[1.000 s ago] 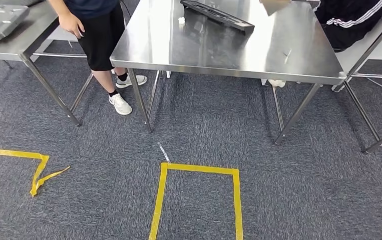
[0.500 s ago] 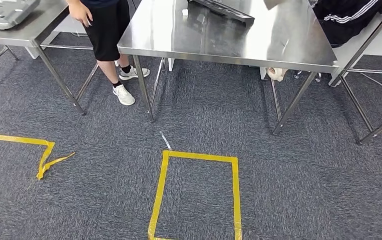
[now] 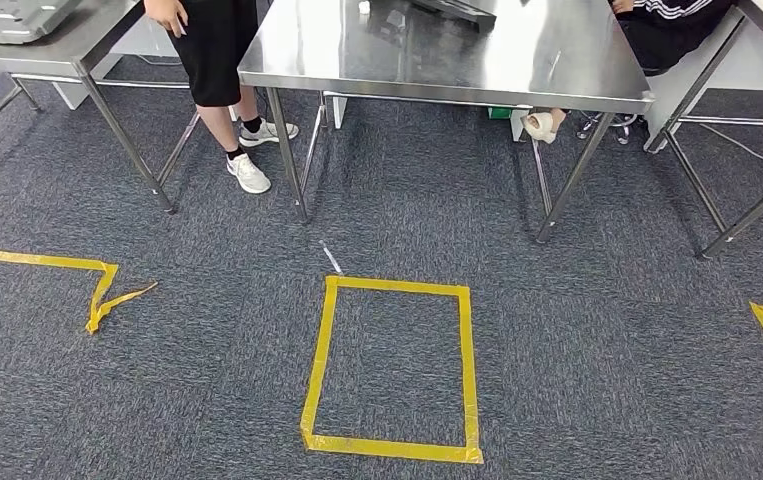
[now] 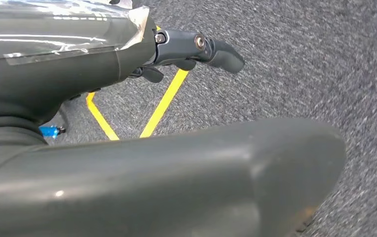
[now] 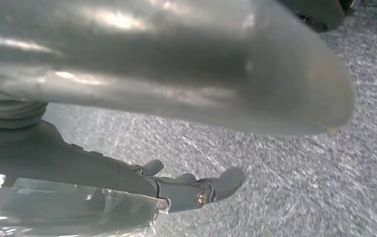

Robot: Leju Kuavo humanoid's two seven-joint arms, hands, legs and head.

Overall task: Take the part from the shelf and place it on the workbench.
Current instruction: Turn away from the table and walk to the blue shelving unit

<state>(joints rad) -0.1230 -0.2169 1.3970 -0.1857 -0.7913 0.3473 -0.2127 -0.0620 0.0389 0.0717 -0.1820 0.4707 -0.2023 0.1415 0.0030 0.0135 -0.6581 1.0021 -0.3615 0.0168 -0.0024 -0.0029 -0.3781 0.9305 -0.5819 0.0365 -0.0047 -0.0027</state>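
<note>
I'm looking down at grey carpet [image 3: 577,340] marked with a yellow tape rectangle [image 3: 393,368], more tape to either side. A steel table [image 3: 577,70] stands ahead, another steel table [image 3: 77,45] at left, a person's legs [image 3: 227,90] between them. Under the near table is a person's foot in a pale shoe

L hand [image 4: 127,123] empty, fingers [image 4: 216,49] extended, R hand [image 5: 142,84] likewise, both hanging
</note>
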